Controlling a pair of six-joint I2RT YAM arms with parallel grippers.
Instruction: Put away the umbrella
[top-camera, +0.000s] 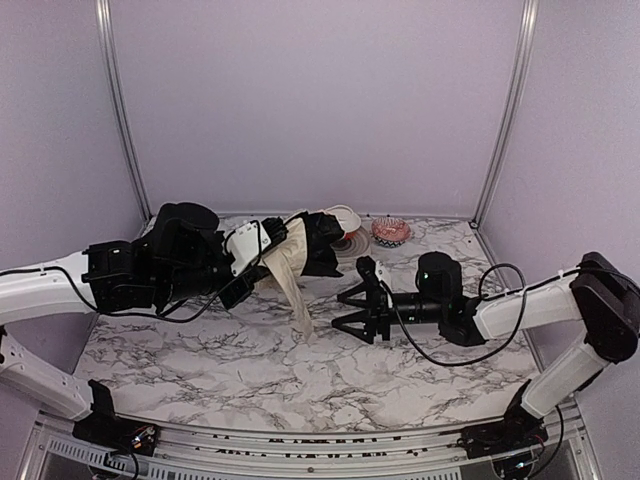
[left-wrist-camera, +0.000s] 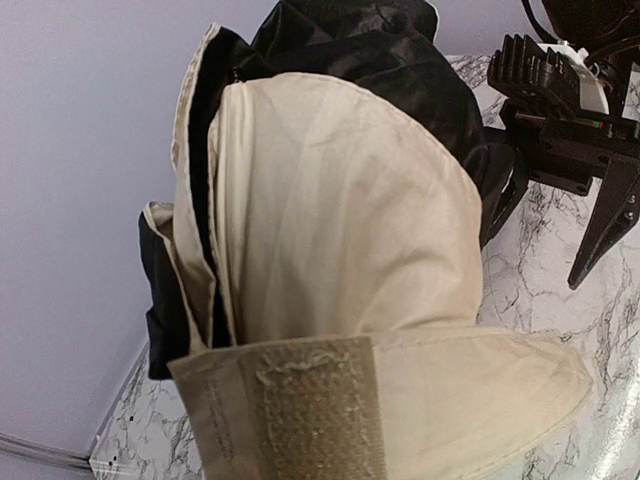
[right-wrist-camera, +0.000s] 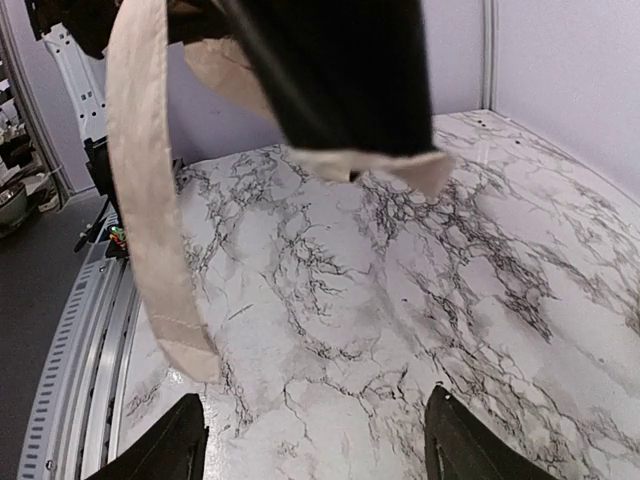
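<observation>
Down at the near edge sit the two arm bases, left and right, mounted on the metal rail along the marble-patterned table. Reaching in from the left, the left gripper holds the umbrella aloft over the middle of the table, towards the far side. Its fingers are buried in the bunched cream and black fabric, which fills the left wrist view, so only the hold itself is plain. A loose cream closing strap dangles from the bundle, its tip well above the marble. Just right of that strap, the right gripper hovers low with both fingers spread wide and nothing between them. Its own camera looks out across the table beneath the umbrella's black fabric. A red-patterned bowl stands at the far right.
</observation>
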